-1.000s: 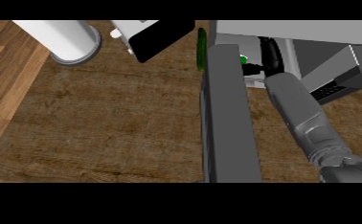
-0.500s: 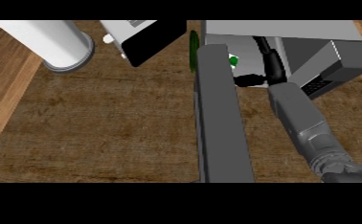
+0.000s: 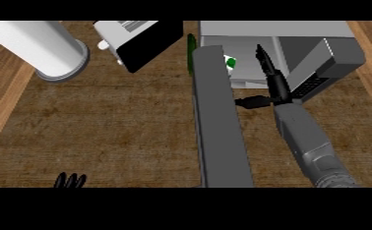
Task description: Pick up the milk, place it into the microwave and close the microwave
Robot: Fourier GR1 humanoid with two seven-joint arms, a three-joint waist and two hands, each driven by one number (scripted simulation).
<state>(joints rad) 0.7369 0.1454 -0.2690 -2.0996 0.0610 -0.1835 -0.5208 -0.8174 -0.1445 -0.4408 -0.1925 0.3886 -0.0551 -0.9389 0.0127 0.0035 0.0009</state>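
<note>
Since the earlier frame, my right hand (image 3: pixel 270 87) has let go of the milk (image 3: pixel 234 69) and drawn back a little toward 6 o'clock; the view has also shifted, so the microwave (image 3: pixel 305 40) and its door (image 3: pixel 218 126) now sit more centrally.

Right hand: fingers (image 3: pixel 263 59) straight and extended toward 12 o'clock into the microwave's opening, thumb out toward 9 o'clock. It holds nothing. The grey forearm runs down toward 5 o'clock and leaves the view at the lower edge.

Milk: a white carton with a green mark, inside the microwave at the left of the cavity, just beside the door's hinge end. Only part of it shows, the door hiding the rest. It lies just to the 9 o'clock side of my right fingers; I cannot tell whether they touch it.

Door: open, a long grey slab seen edge-on, running from the microwave's front toward 6 o'clock across the wooden surface (image 3: pixel 116 126).

Left hand (image 3: pixel 70 180): only fingertips show at the lower edge, at 7 o'clock, straight and just come into view, well apart from everything else.

Other items: a white cylinder (image 3: pixel 44 49) at 10 o'clock, and a white appliance with a black face (image 3: pixel 141 42) between it and the microwave.
</note>
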